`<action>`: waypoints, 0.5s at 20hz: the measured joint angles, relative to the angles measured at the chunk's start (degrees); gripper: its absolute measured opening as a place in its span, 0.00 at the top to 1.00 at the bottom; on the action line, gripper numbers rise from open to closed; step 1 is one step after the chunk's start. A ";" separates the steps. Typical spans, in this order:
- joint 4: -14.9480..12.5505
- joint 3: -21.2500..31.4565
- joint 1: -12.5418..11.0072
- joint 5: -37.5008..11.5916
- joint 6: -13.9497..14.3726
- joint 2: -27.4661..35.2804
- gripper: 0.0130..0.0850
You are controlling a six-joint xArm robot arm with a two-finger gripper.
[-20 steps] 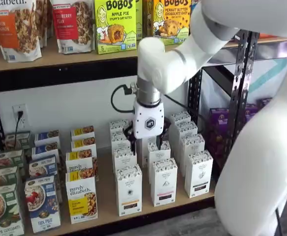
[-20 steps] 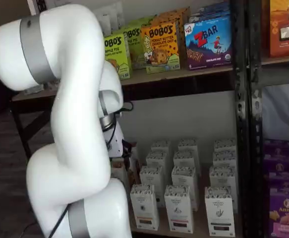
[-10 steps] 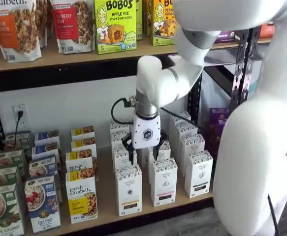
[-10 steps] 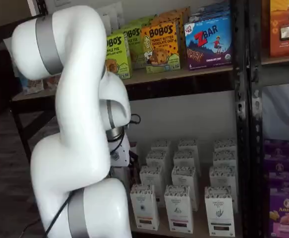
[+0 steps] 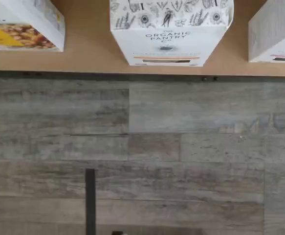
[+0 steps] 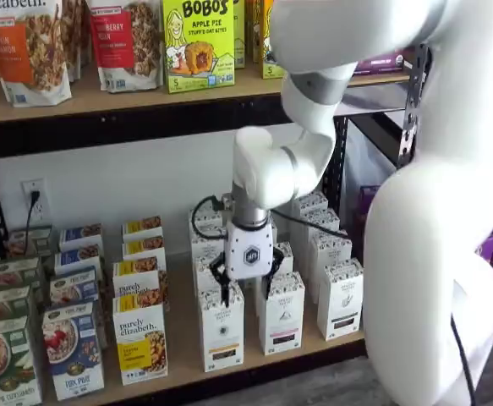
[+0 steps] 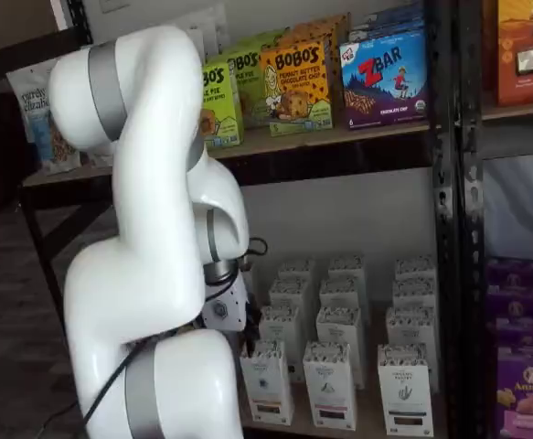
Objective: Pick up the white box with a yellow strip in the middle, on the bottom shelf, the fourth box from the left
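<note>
None of the lift done: you see the white box (image 6: 221, 326) standing at the front edge of the bottom shelf (image 6: 183, 351), ungripped.
Gripper (image 6: 248, 289): just above the carton top, black fingers spread with a visible gap, holding nothing.
Wrist view: Organic Pantry carton (image 5: 170, 30) at the board's front edge.
Left for you: descend, close, lift.

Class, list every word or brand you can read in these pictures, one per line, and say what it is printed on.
"ORGANIC PANTRY CO" on the white box.
"BOBO'S APPLE PIE" on the green box.
"BOBO'S PEANUT BUTTER CHOCOLATE CHIP" on the orange box.
"ZBAR CHOCOLATE CHIP" on the blue box.
"purely elizabeth." on the yellow-panel box.
"Annie's" on the purple box.
Smaller print is too blurred to read.
</note>
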 joint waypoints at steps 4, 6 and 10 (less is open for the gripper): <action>-2.40 -1.43 -0.56 -1.79 1.52 3.68 0.00; -3.29 -2.41 -0.69 -3.42 2.15 5.90 0.00; -4.09 -5.17 -0.44 -4.83 3.10 9.82 0.00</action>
